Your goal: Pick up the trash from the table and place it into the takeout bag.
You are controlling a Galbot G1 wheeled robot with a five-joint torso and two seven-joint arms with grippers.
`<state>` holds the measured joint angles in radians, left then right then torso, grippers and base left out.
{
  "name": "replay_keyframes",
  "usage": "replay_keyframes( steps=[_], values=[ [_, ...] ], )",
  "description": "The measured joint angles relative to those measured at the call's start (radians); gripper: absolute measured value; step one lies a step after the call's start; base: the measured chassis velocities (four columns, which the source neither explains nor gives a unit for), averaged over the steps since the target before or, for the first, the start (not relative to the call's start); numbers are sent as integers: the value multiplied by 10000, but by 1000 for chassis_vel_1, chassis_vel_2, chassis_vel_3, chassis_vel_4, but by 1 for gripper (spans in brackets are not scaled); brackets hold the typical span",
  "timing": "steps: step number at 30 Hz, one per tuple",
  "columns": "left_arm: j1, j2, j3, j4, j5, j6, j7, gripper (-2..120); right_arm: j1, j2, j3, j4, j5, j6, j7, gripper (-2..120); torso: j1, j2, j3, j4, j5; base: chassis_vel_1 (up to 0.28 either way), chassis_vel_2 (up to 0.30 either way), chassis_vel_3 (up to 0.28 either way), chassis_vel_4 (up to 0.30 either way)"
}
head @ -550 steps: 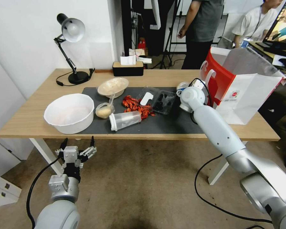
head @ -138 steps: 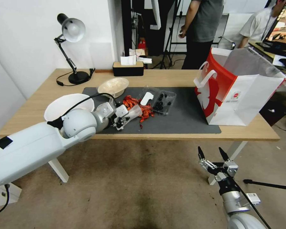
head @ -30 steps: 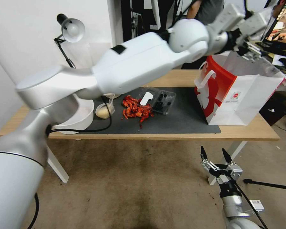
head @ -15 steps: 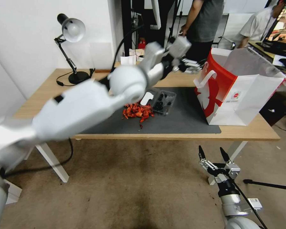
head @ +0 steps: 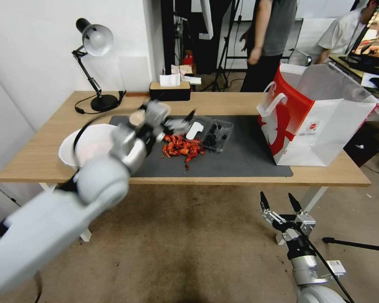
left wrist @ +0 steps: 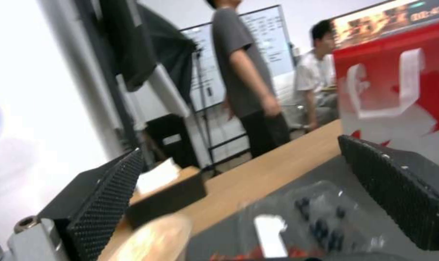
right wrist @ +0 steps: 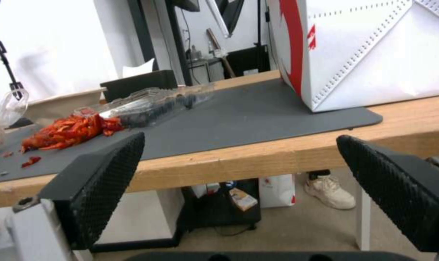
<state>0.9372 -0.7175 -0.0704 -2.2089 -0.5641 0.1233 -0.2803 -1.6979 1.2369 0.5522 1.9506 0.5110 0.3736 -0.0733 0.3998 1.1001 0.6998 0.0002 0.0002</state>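
Your head camera looks forward and down over the whole table [head: 240,174] from above its front edge. Your left wrist camera sits low over the mat, facing along the tabletop toward the takeout bag [left wrist: 398,90]. Your right wrist camera looks level across the mat from in front of the table's front edge [right wrist: 258,159]. All three share the bag [right wrist: 364,50] and the grey mat [head: 236,155].
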Motion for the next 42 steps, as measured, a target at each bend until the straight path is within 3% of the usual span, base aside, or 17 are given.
replay_keyframes(
  steps=[2, 3, 6, 11, 13, 16, 28, 42],
  values=[
    [1570, -503, -854, -323, 848, -310, -317, 100, 5, -13, 4, 0, 1, -2, -15, 100, 0, 1, 0, -3, 0, 0, 0, 0, 0],
    [1570, -503, -854, -323, 848, -310, -317, 100, 5, -13, 4, 0, 1, -2, -15, 100, 0, 1, 0, -3, 0, 0, 0, 0, 0],
    [3295, -1550, -1721, -727, 1792, -383, -740, 100, 1, -35, 8, 54, 1, -19, -19, 100, 0, 1, 0, -3, 1, 0, 0, 0, 0],
    [4681, -2217, -2230, -857, 2388, -486, -1079, 100, -14, -63, 9, 120, 1, -54, -20, 100, 1, 0, 1, -2, 0, 0, 0, 0, 0],
    [5948, -2687, -2527, -889, 2689, -650, -1545, 100, -26, -83, 3, 145, 1, -82, -19, 100, 0, 1, 0, 1, -2, 0, 0, 0, 0],
    [6477, -2898, -2640, -847, 2700, -885, -1637, 100, -26, -95, -18, 145, 0, -90, -19, 100, 0, 1, 0, 0, 1, 0, 0, 0, 0],
    [6773, -3416, -2209, 545, 2463, -1487, -1684, 100, -68, -122, -68, 140, -22, -121, -15, 100, 2, -1, 2, -3, -3, 0, 0, 0, 0],
    [6692, -3539, -2137, 934, 2654, -1626, -1626, 100, -75, -155, -70, 134, -25, -116, -22, 100, 2, -1, 2, -1, -2, 0, 0, 0, 0]
  ],
)
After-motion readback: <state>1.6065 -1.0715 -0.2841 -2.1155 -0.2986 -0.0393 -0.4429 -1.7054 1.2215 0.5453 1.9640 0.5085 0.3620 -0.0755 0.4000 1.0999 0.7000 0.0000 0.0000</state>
